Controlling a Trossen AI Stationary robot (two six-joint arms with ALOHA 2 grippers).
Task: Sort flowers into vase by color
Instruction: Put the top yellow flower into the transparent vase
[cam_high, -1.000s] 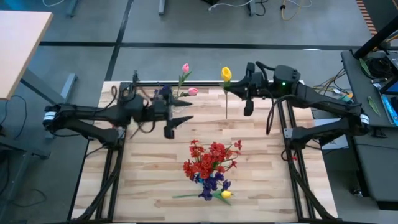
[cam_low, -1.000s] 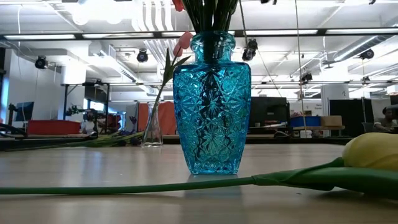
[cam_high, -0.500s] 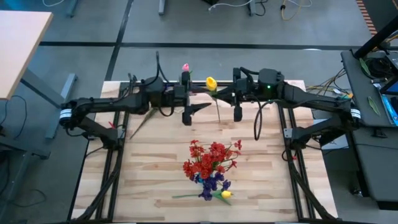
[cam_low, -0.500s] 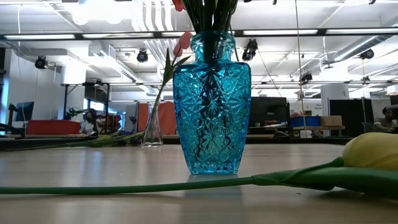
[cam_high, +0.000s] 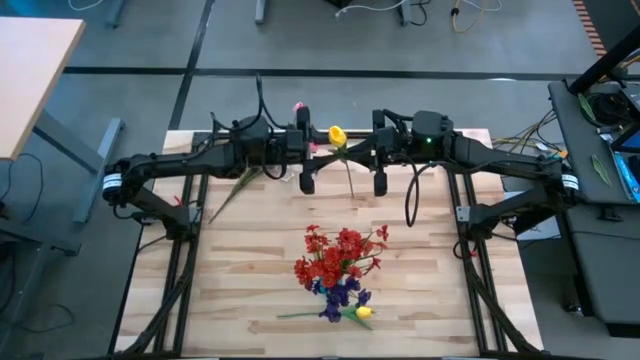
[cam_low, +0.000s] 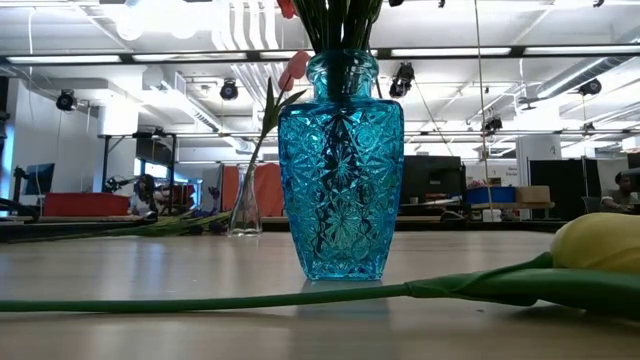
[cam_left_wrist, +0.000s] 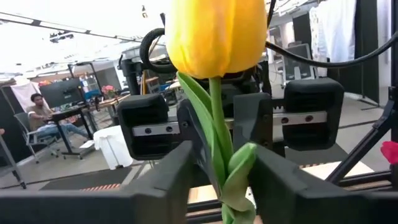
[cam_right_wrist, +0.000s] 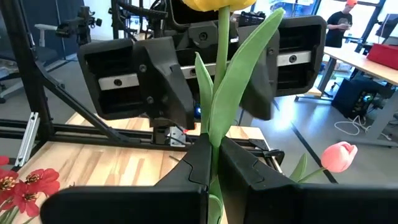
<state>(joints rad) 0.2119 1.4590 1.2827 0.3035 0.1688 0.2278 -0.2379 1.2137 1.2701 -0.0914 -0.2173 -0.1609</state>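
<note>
A yellow tulip (cam_high: 337, 134) on a green stem stands upright in the air over the table's far middle, with my right gripper (cam_high: 352, 152) shut on the stem. My left gripper (cam_left_wrist: 227, 180) faces it from the table's left. It is open, with a finger close on either side of the same stem (cam_left_wrist: 216, 134). Whether those fingers touch the stem or its leaves, I cannot tell. The blue glass vase (cam_low: 340, 165) stands on the table and holds red flowers (cam_high: 340, 255). A pink tulip (cam_low: 293, 70) stands in a small clear vase (cam_low: 245, 210) at the far side. My right gripper pinches the yellow tulip's stem and a long leaf (cam_right_wrist: 216, 146) between its two fingers (cam_right_wrist: 239, 163), well below the bloom. The fingers come level from the table's right and lie across the stem. The tulip stands upright, lifted clear of the table.
Purple flowers (cam_high: 342, 293) show just near of the red ones. A second yellow tulip (cam_high: 363, 312) lies on the table near the front edge, its stem (cam_low: 250, 298) stretched along the boards. A green stem (cam_high: 235, 185) lies on the table under my left arm.
My left gripper has swung toward the table's right and far edge, up to the yellow tulip, and its fingers have drawn closer together around the stem. My right gripper has carried the tulip a little toward the table's left, keeping it upright.
</note>
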